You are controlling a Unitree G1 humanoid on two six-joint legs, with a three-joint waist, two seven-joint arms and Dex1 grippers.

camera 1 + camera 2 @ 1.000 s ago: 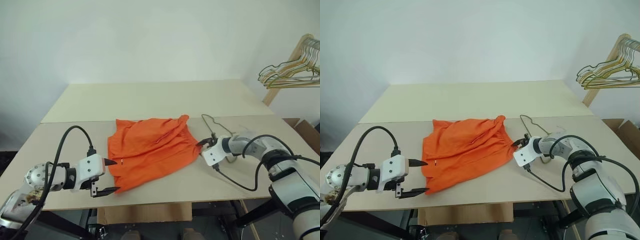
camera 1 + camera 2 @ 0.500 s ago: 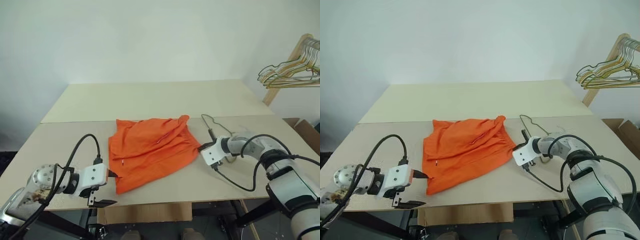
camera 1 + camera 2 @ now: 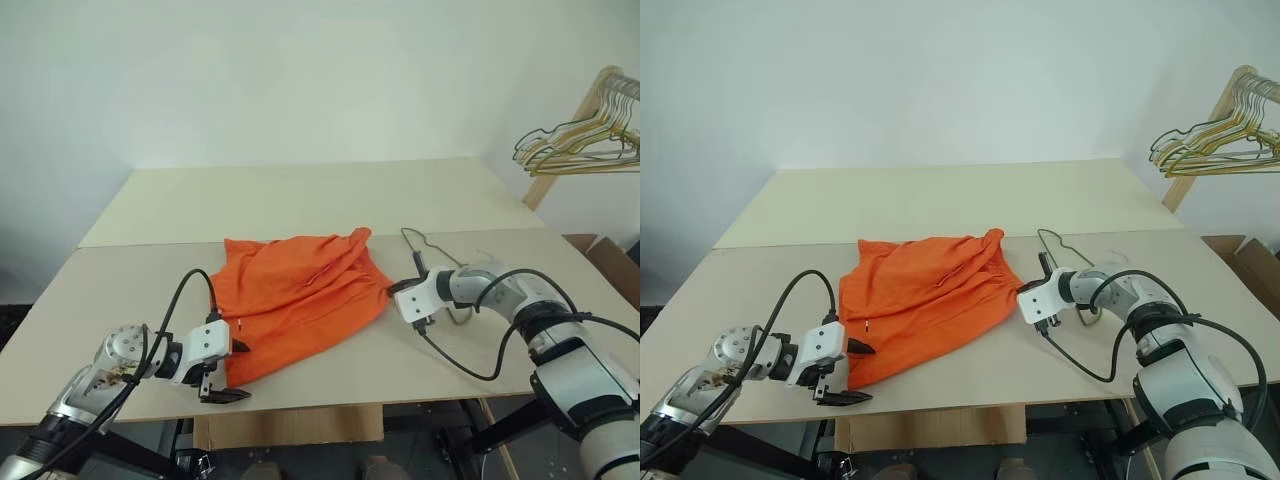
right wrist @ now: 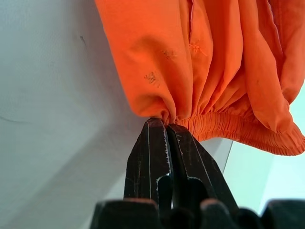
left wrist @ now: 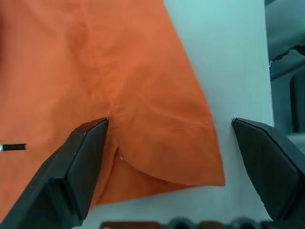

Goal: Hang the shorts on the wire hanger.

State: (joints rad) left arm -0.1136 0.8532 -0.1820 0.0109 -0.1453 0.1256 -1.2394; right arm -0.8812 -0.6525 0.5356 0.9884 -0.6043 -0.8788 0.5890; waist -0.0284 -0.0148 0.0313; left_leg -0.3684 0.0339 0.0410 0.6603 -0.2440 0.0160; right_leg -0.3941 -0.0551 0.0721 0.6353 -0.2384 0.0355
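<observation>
Right gripper (image 4: 167, 125): clamped tight on the gathered waistband of the shorts (image 3: 295, 300), probably to anchor that edge or lift it toward the wire hanger (image 3: 432, 262). Left gripper (image 5: 167, 157): spread wide, one finger above the orange leg hem and one past it over the table (image 3: 300, 200), likely positioned to pinch this corner. Shorts spread flat in the middle of the near table, somewhat wrinkled. Wire hanger lying just behind the right wrist, near the waistband, not yet inside the cloth. Bunch of hangers (image 3: 575, 145) hung on a wooden rack, well apart.
</observation>
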